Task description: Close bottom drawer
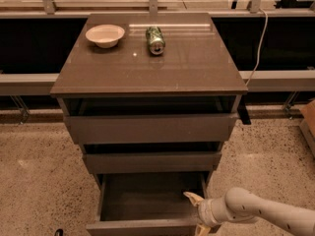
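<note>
- the hand point(197, 214) sits at the right front corner of the bottom drawer point(142, 227), fingers spread, one tip inside the box and one outside the front panel
- bottom drawer pulled well out, lowest of three
- counter point(147, 68) on top carries a bowl point(105, 35) and a can point(155, 39) on its side

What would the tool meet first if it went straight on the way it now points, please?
Probably the bottom drawer, at its front right corner; the tool points left there, though depth is unclear.
</note>
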Motion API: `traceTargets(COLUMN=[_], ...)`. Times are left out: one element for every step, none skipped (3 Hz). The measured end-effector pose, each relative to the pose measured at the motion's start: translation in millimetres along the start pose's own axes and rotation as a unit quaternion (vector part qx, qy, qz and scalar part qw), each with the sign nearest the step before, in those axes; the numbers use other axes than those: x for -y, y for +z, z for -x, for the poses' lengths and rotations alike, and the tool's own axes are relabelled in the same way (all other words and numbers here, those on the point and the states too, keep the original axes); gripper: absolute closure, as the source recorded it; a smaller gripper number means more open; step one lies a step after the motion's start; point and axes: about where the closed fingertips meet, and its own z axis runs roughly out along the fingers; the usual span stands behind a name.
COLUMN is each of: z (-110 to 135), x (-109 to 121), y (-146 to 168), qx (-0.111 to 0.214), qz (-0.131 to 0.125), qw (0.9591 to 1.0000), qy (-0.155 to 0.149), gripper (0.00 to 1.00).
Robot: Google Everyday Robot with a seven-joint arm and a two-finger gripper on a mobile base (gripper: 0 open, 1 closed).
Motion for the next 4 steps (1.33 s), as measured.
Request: traceTargets(z=[1, -2, -9, -13], x=[-10, -14, -17, -15], y=[29, 46, 83, 99], qx=[0.009, 0.011, -0.011, -0.024], qz=[0.016, 0.026, 0.038, 0.036], qw=[0.9997, 0.9995, 0.9992, 0.999], qy=[-0.014, -0.013, 0.003, 0.01], gripper=[0.0, 0.0, 0.0, 0.0])
